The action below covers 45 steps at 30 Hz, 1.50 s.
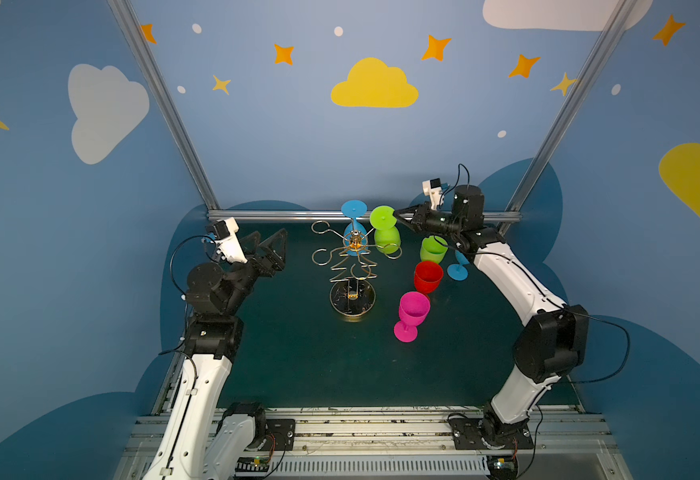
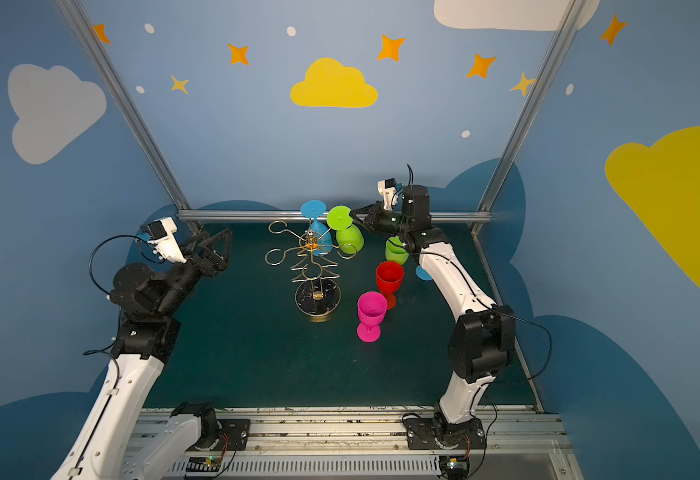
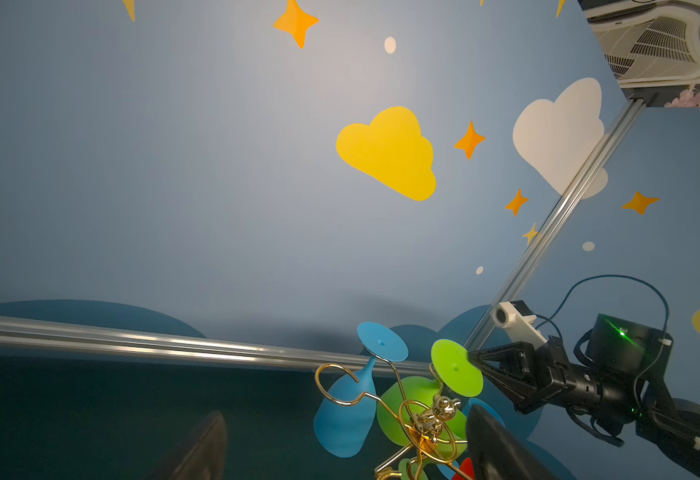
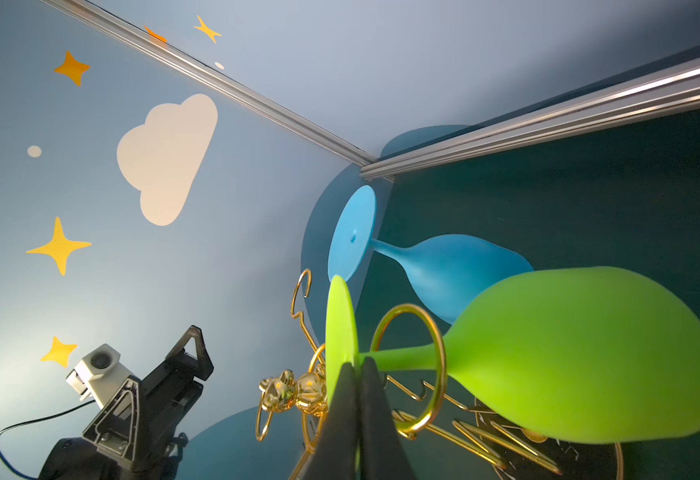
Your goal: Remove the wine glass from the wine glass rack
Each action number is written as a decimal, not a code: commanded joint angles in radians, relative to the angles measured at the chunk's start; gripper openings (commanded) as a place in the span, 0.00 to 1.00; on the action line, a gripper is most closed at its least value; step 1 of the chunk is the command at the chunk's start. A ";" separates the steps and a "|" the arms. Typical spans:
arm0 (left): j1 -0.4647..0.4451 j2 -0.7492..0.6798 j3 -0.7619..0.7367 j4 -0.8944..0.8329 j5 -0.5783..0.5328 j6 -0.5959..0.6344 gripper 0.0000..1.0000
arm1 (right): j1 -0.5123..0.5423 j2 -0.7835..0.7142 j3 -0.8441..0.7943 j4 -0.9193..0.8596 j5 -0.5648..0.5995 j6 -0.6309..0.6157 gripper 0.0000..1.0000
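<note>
Fingers (image 4: 340, 419) of the right gripper (image 1: 395, 213) were clenched flat on the foot rim of the green wine glass (image 4: 580, 353), as the right wrist view showed. The left gripper (image 1: 271, 233) hung spread and empty, well apart from the work.

Under everything lay the dark green table (image 1: 298, 365). On it stood the wine glass rack (image 1: 352, 266), with two glasses hanging bowl-down from its far arms: a blue wine glass (image 1: 354, 209) and, just beside it towards my right arm, the green one I was after. Four more stood upright on the table near that arm: a pink glass (image 1: 412, 311), a red glass (image 1: 427, 276), a second green glass (image 1: 433, 248) and a blue one I could see only by its foot (image 1: 458, 272).

Smaller still, a gold loop (image 4: 408, 308) ringed the green stem (image 4: 398, 357) just below the pinched foot.

I judged the grip a thin one, with a heavy bowl hanging off it. The foot wanted raising just enough to unweight the wire. Then the stem wanted drawing slowly outward, away from the post and through the loop's mouth, which I could not make out. I meant to keep it level and watch the bowl against the blue glass and the green one standing below
</note>
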 commanded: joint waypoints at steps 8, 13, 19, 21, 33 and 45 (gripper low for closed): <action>0.004 -0.015 0.018 0.015 0.016 0.009 0.89 | 0.022 -0.067 -0.039 0.039 -0.027 0.014 0.00; 0.004 -0.018 0.020 0.015 0.018 0.008 0.89 | 0.038 -0.085 -0.064 0.034 -0.022 0.007 0.00; 0.004 -0.022 0.019 0.014 0.023 0.006 0.89 | 0.046 -0.108 -0.102 0.028 -0.012 0.007 0.00; 0.004 -0.022 0.021 0.016 0.022 0.004 0.89 | 0.046 -0.119 -0.113 0.022 -0.009 0.005 0.00; 0.004 -0.024 0.025 0.022 0.028 -0.001 0.89 | 0.010 -0.192 -0.189 0.033 0.032 0.001 0.00; 0.004 0.058 0.087 0.019 0.114 -0.066 0.85 | -0.083 -0.266 -0.232 0.039 0.035 0.005 0.00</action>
